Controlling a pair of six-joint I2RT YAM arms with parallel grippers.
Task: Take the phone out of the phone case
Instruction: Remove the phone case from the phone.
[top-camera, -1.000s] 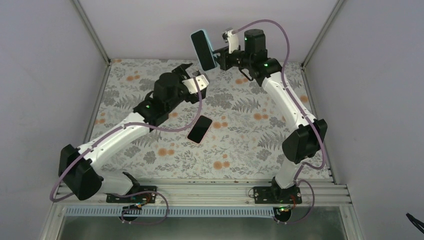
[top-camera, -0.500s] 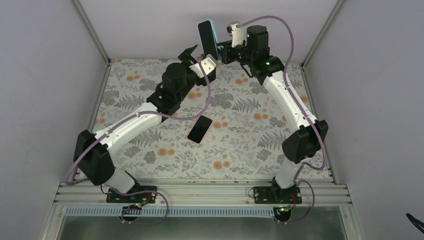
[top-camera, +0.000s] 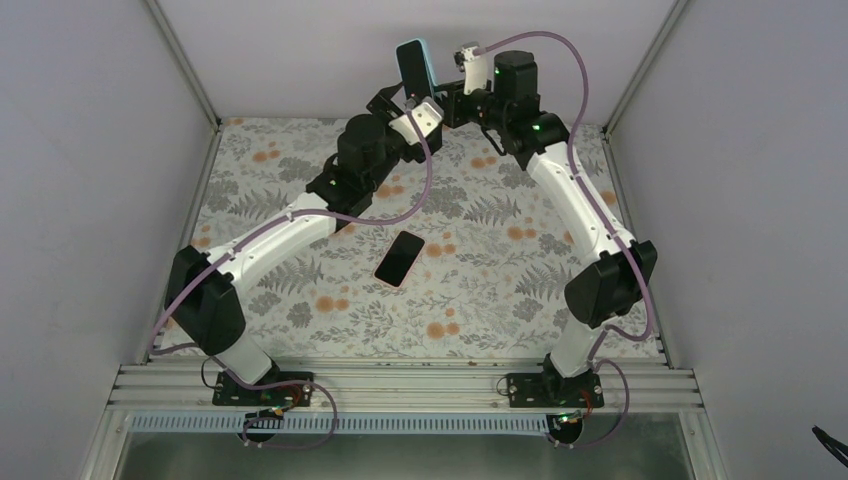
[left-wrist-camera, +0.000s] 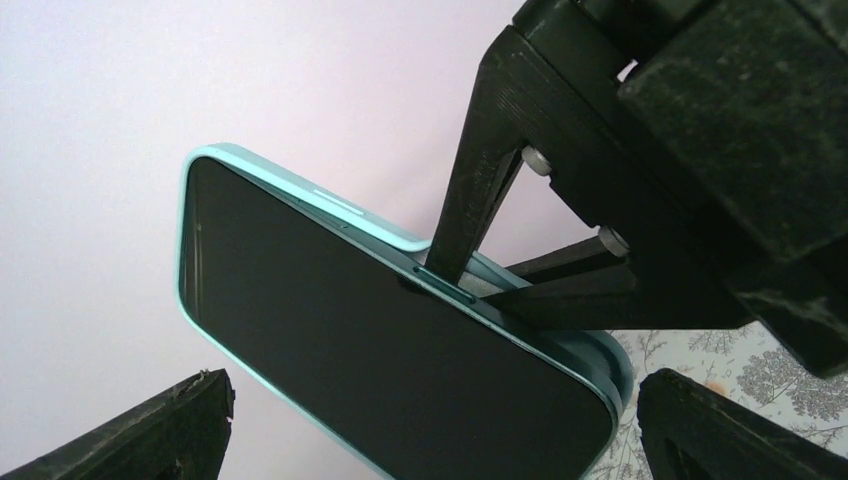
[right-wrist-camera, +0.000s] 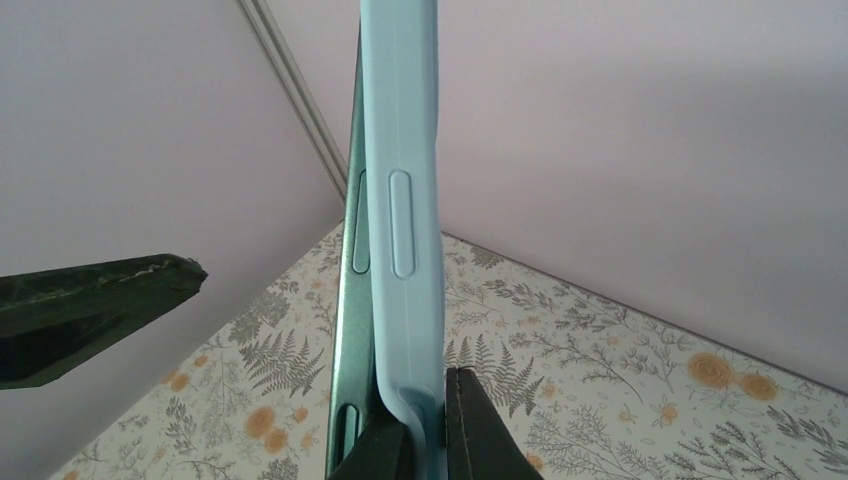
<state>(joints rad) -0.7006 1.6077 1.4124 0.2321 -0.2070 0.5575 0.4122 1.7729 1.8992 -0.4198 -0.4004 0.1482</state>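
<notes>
My right gripper (top-camera: 441, 100) is raised at the back of the table and is shut on the light-blue phone case (top-camera: 414, 66). In the right wrist view its fingers pinch the case's wall (right-wrist-camera: 405, 200), and the green-edged phone (right-wrist-camera: 350, 300) stands slightly apart from the case at that end. The phone's dark screen (left-wrist-camera: 380, 350) faces my left wrist camera, with the case rim (left-wrist-camera: 300, 185) around it. My left gripper (top-camera: 404, 101) is open just below the phone, one fingertip (left-wrist-camera: 150, 430) on each side of it, not touching.
A second dark phone (top-camera: 400, 258) lies flat on the floral table cover (top-camera: 480, 300) near the middle. The back wall (top-camera: 300, 50) stands right behind the held case. Metal frame posts (top-camera: 185, 60) rise at the back corners.
My left arm has stretched up and back, bringing its open gripper under the held phone. The right gripper turned the case more upright, then held still.
</notes>
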